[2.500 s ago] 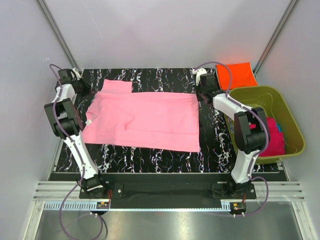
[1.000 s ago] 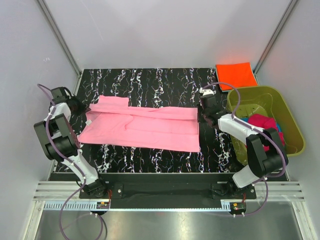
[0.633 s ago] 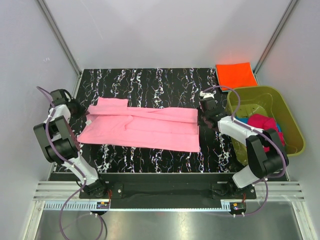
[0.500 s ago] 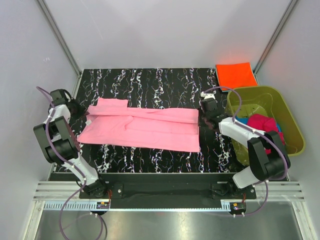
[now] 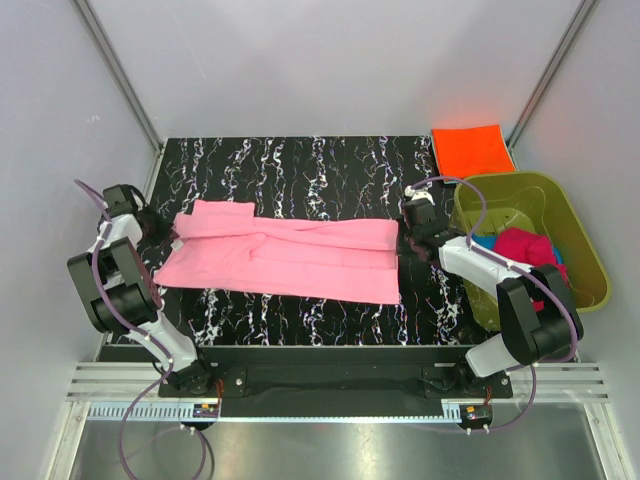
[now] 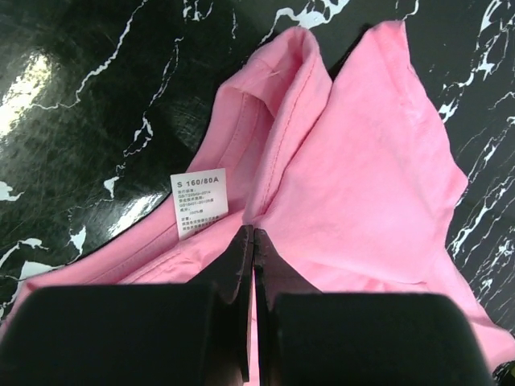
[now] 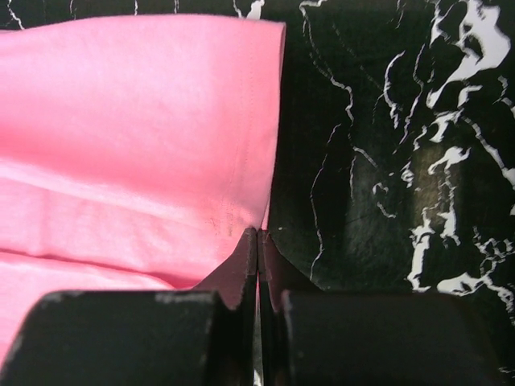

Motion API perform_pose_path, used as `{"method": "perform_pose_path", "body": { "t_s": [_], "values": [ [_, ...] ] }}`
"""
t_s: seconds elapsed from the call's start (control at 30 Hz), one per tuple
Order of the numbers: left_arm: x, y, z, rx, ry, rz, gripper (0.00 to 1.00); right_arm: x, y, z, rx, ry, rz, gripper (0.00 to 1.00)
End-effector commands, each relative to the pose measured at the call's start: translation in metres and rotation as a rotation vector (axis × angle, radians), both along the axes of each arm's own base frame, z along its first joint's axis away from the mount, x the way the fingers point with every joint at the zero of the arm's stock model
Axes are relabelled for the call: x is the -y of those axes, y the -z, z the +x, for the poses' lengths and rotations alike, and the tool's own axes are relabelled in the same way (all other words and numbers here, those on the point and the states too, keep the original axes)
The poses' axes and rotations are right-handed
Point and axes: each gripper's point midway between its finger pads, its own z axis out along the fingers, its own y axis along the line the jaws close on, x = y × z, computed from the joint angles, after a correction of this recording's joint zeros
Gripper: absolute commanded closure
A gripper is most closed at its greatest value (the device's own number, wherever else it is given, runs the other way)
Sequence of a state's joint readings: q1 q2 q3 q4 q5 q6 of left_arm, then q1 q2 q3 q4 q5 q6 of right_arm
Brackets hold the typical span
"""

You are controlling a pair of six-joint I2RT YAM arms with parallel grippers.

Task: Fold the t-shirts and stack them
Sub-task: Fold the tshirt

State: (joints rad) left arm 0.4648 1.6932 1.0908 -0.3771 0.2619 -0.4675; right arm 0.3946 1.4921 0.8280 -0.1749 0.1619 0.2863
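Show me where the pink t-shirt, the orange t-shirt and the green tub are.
pink t-shirt [image 5: 300, 255], top view, middle of its folded body
orange t-shirt [image 5: 473, 150], top view, centre of the fabric
green tub [image 5: 510, 180], top view, its far rim

Pink t-shirt [image 5: 290, 255], black apparently marble-veined table [image 5: 300, 165]

Four t-shirts are showing from where I am standing: one light pink t-shirt [image 5: 290, 255], one orange t-shirt [image 5: 472, 150], one magenta t-shirt [image 5: 530, 250], one blue t-shirt [image 5: 483, 243]; one olive-green tub [image 5: 510, 200] is sitting there; one black marbled table [image 5: 300, 160] is carrying it all; two grippers are working, the left gripper [image 6: 251, 241] and the right gripper [image 7: 257, 237]; one white size label [image 6: 199, 203] is showing.
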Motion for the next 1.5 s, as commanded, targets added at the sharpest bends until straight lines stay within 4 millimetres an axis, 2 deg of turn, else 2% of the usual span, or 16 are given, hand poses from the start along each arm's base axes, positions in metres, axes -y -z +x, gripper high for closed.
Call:
{"method": "perform_pose_path", "body": {
  "t_s": [0.0, 0.03, 0.17, 0.27, 0.37, 0.5, 0.63, 0.7, 0.73, 0.8, 0.83, 0.97, 1.03, 1.2, 1.3, 1.47],
  "values": [
    [-0.012, -0.007, -0.002, -0.006, -0.016, 0.049, 1.0, -0.009, -0.006, -0.007, -0.035, 0.015, 0.059, 0.96],
    [-0.007, -0.01, -0.002, 0.003, -0.006, 0.04, 0.88, -0.007, -0.006, -0.009, -0.053, 0.048, 0.064, 0.93],
    [-0.02, -0.027, -0.018, -0.026, -0.055, 0.174, 0.69, -0.002, -0.015, -0.027, -0.127, 0.122, 0.081, 0.73],
    [-0.018, -0.052, -0.013, 0.045, -0.077, 0.182, 0.65, -0.015, -0.029, -0.024, -0.118, 0.114, 0.157, 0.69],
    [0.013, -0.069, 0.011, 0.143, 0.016, 0.122, 0.65, -0.028, -0.035, -0.005, -0.112, 0.101, 0.183, 0.69],
    [0.075, -0.058, 0.043, 0.143, 0.231, 0.021, 0.65, -0.062, -0.039, 0.033, -0.094, 0.001, 0.214, 0.72],
    [0.102, -0.049, 0.062, 0.126, 0.294, -0.007, 0.6, -0.115, -0.023, 0.049, -0.136, -0.233, 0.24, 0.68],
    [0.113, -0.038, 0.072, 0.106, 0.328, -0.021, 0.6, -0.137, -0.032, 0.064, -0.109, -0.297, 0.258, 0.69],
    [0.116, -0.032, 0.074, 0.093, 0.333, -0.031, 0.6, -0.148, -0.018, 0.066, -0.133, -0.319, 0.254, 0.69],
    [0.121, -0.016, 0.078, 0.061, 0.339, -0.06, 0.6, -0.17, -0.028, 0.081, -0.099, -0.36, 0.271, 0.71],
    [0.12, -0.012, 0.078, 0.051, 0.335, -0.06, 0.61, -0.182, -0.013, 0.08, -0.122, -0.375, 0.262, 0.71],
    [0.117, 0.005, 0.069, 0.0, 0.321, -0.05, 0.61, -0.209, -0.009, 0.083, -0.124, -0.419, 0.273, 0.73],
    [0.108, -0.007, 0.072, 0.022, 0.343, -0.002, 0.58, -0.214, -0.007, 0.078, -0.127, -0.444, 0.268, 0.72],
    [0.05, -0.049, 0.101, 0.12, 0.309, 0.157, 0.46, -0.222, -0.028, 0.083, -0.087, -0.474, 0.29, 0.7],
    [0.031, -0.033, 0.113, 0.099, 0.309, 0.13, 0.48, -0.22, -0.042, 0.085, -0.065, -0.46, 0.297, 0.68],
    [0.028, -0.008, 0.133, 0.107, 0.348, 0.023, 0.5, -0.221, -0.051, 0.081, -0.063, -0.459, 0.32, 0.68]
  ]
}}
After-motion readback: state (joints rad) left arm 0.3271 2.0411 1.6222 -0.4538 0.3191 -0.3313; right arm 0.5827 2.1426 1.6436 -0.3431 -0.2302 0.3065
